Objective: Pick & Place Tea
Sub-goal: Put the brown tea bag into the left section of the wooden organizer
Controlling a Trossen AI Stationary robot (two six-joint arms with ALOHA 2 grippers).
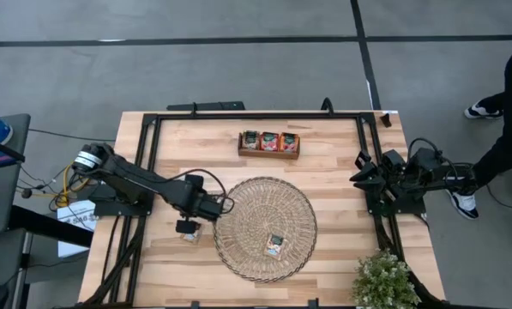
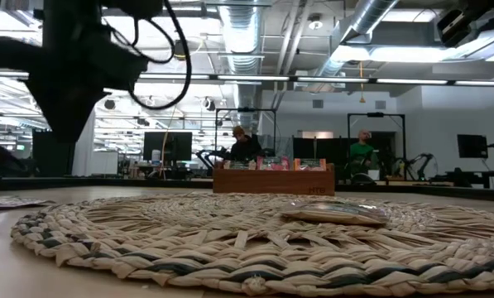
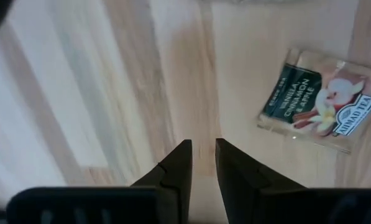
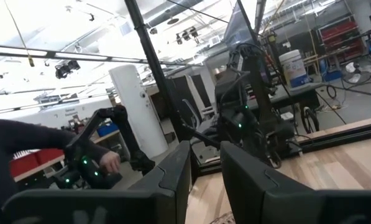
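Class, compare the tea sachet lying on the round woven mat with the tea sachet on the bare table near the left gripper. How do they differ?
The sachet on the woven mat lies far from both arms; the sachet on the bare wood lies beside the left gripper. Neither is gripped, and both lie flat with a dark green band.

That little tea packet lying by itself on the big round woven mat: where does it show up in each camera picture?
High view: the tea packet lies on the woven mat, lower right of its middle.
Low view: it lies flat on the mat, right of middle, in front of the wooden tray.
Left wrist view: not this one; the packet there lies on bare wood.
Right wrist view: not in it.
Shared landmark: the mat.
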